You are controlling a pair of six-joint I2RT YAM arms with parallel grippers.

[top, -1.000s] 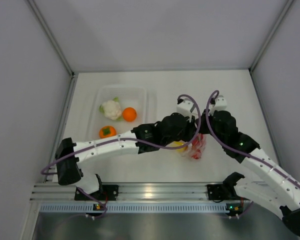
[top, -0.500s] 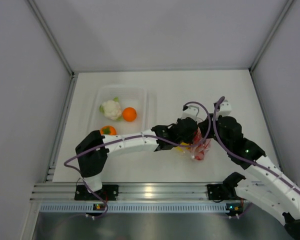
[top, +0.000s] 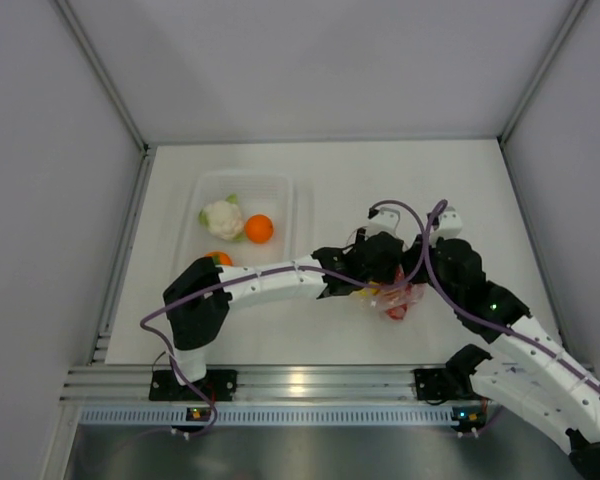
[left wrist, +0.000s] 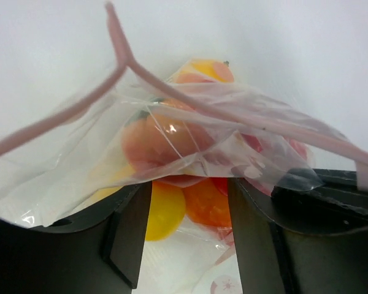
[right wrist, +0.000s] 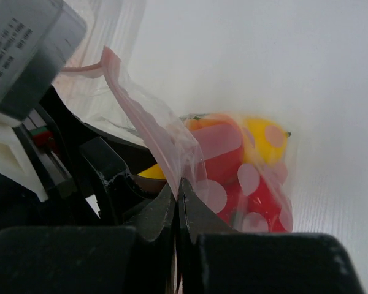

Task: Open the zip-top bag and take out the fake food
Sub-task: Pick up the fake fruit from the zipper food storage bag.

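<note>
The white table (top: 340, 170) carries everything. The left arm (top: 270, 285) reaches across the near side of the clear tray (top: 292, 195), and the right arm (top: 520, 345) comes in from farther right of the tray. Both meet at the zip-top bag (top: 395, 300), which lies on the table to the right of the tray, well apart from it. The tray holds a cauliflower (top: 221, 217), an orange (top: 259, 229) and a persimmon (top: 216, 258) half hidden by the left arm. Part of the job looks done, and the rest of the fake food (left wrist: 172, 141) sits in the bag.

The right tool (right wrist: 179, 195) is pinched closed on one wall of the bag, at the pink zip strip (right wrist: 113, 61). The left tool (left wrist: 187, 226) has its jaws apart with film draped over them. A lemon (left wrist: 162, 211) and orange and red pieces show between the jaws. I cannot tell whether its fingers are inside the mouth or under the film. The strip forks in the left wrist view, so the mouth seems at least partly unzipped.

The step in hand, as I judge it, is widening that mouth. The right tool should hold its pinch firm and draw its lip away from the tray. The left tool should take the opposite lip close to the strip, where the plastic is stiffest, and pull toward the tray. The pull should be slow and low, so the film does not slip free and the round pieces do not roll out. A bite on loose film over a fruit would only clamp the bag shut.
</note>
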